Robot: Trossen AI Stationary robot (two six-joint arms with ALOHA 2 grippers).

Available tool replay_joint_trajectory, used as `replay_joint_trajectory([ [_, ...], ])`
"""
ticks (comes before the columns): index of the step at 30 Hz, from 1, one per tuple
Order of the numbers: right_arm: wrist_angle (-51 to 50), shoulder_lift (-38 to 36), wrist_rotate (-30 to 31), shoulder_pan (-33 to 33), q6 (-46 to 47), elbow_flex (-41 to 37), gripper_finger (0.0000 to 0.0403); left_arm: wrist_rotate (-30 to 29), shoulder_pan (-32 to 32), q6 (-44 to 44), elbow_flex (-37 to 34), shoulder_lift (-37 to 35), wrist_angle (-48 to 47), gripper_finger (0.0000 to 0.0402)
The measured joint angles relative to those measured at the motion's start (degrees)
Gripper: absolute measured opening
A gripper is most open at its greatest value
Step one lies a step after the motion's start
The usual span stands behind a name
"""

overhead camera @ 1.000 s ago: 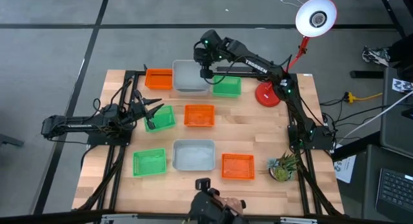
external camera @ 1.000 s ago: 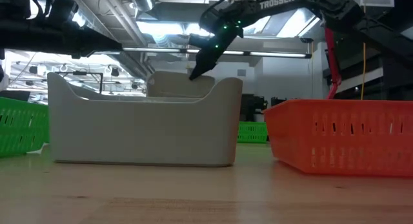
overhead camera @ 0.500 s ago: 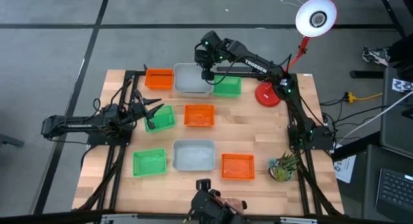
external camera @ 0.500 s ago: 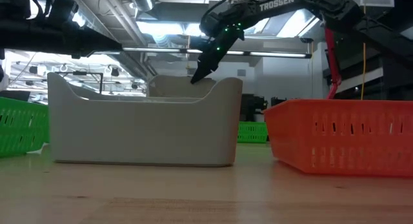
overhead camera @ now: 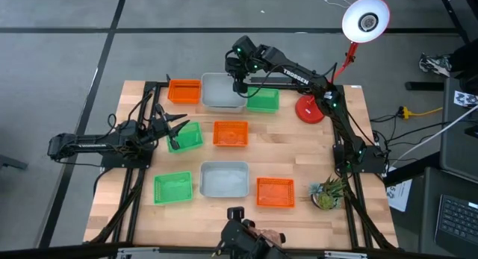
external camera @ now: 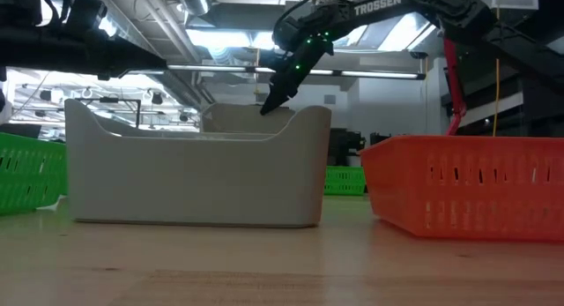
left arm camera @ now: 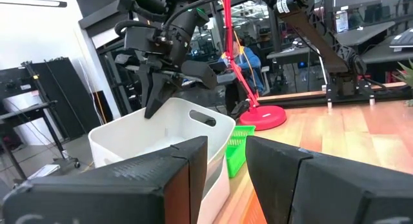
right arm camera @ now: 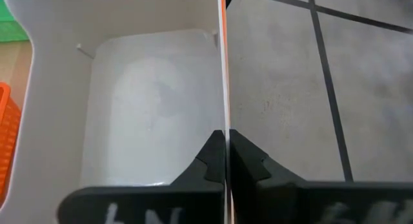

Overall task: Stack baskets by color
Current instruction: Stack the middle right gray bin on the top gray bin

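A: Right gripper (overhead camera: pixel 239 86) was pinched tight on the wall of the grey-white basket (overhead camera: pixel 219 93), upper centre of the high view.
B: And "TROSSEN" read white along that arm (external camera: pixel 377 3).
A: Left gripper (overhead camera: pixel 176 126), fingers apart, hovered by a green basket (overhead camera: pixel 187 136), centre-left.

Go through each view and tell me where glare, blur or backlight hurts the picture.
High view: the lit round lamp head blows out white. Low view: bright ceiling lights leave the right gripper a dark silhouette above the near grey-white plastic basket. Left wrist view: the left gripper's own fingers are blurred. Right wrist view: the far grey-white basket's floor looks washed out.
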Motion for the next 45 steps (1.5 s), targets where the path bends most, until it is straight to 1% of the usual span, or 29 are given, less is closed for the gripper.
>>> replay_joint_trajectory([
  [7, 0.54, 2.54, -0.42, -0.02, 0.0, -0.05, 0.0, 0.0, 0.0, 0.0, 0.0, -0.02, 0.0, 0.01],
  [12, 0.57, 2.83, -0.48, -0.28, -0.07, -0.11, 0.0004, 0.0, 0.0, 0.0, 0.0, -0.01, 0.0, 0.01],
  [15, -1.03, 2.83, -0.59, -0.57, 0.03, -0.11, 0.002, 0.0, 0.0, 0.0, 0.0, -0.02, 0.0, 0.01],
  [22, -2.32, 2.83, -0.55, -0.88, 0.02, -0.09, 0.0076, 0.0, 0.0, 0.0, 0.0, -0.02, -0.01, 0.01],
  [25, -2.35, 2.83, -0.59, -0.87, 0.02, -0.04, 0.009, 0.0, 0.0, 0.0, 0.0, -0.02, 0.0, 0.01],
  [27, -2.5, 2.83, -1.9, -0.85, 0.0, -0.04, 0.0093, 0.0, 0.0, 0.0, 0.0, 0.0, -0.02, 0.01],
  [30, -2.6, 2.83, -6.82, -0.93, -0.27, -0.04, 0.0095, 0.01, -0.01, 0.0, 0.0, -0.02, -0.02, 0.01],
  [31, -2.56, 2.83, -7.18, -0.92, -0.56, -0.04, 0.0095, 0.02, 0.0, 0.0, 0.0, -0.01, -0.01, 0.01],
  [35, -2.58, 2.83, -5.51, -1.03, -1.14, -0.02, 0.0095, 0.02, 0.0, 0.0, 0.0, 0.0, 0.0, 0.01],
  [38, -2.62, 2.83, -4.98, -1.19, -1.15, -0.02, 0.0086, 0.02, -0.01, 0.0, 0.0, -0.01, 0.0, 0.01],
  [41, -2.57, 2.83, -4.94, -1.2, -1.16, -0.02, 0.006, 0.02, 0.0, -0.01, 0.0, -0.02, -0.01, 0.01],
  [44, -2.32, 2.83, -4.74, -1.2, -1.31, -0.02, 0.0018, 0.0, 0.0, 0.0, 0.0, 0.0, 0.0, 0.01],
  [45, -2.3, 2.83, -4.54, -1.2, -1.3, -0.02, 0.001, 0.02, 0.0, 0.0, 0.0, -0.02, 0.0, 0.01],
])
